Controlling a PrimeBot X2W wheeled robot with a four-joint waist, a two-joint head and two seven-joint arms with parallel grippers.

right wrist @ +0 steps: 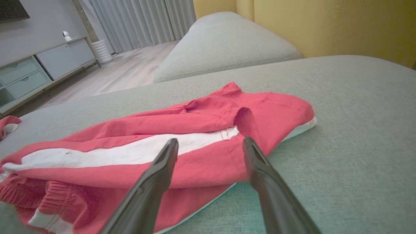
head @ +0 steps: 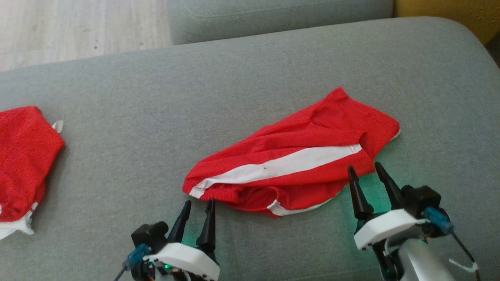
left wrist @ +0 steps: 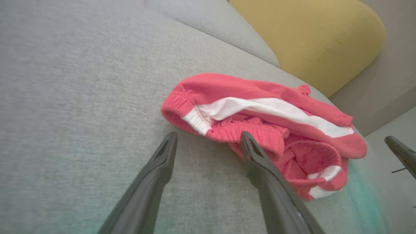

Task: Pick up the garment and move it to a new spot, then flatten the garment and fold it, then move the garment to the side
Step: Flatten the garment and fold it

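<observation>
The garment (head: 297, 156), red shorts with a white side stripe, lies crumpled on the grey sofa cushion (head: 195, 97). Its elastic waistband end (left wrist: 195, 113) points toward my left gripper (head: 199, 203), which is open just short of the cloth with nothing between its fingers. My right gripper (head: 365, 168) is open too, its fingertips (right wrist: 172, 146) hovering over the leg end (right wrist: 269, 113) of the shorts. The wrist views show the shorts (right wrist: 162, 156) just past both pairs of fingers.
A second red garment (head: 23, 164) lies at the cushion's left edge. Another grey cushion (head: 273, 15) and a yellow cushion (left wrist: 308, 35) sit behind. Wooden floor (head: 78, 27) shows at the upper left, with cabinets (right wrist: 39, 68) further off.
</observation>
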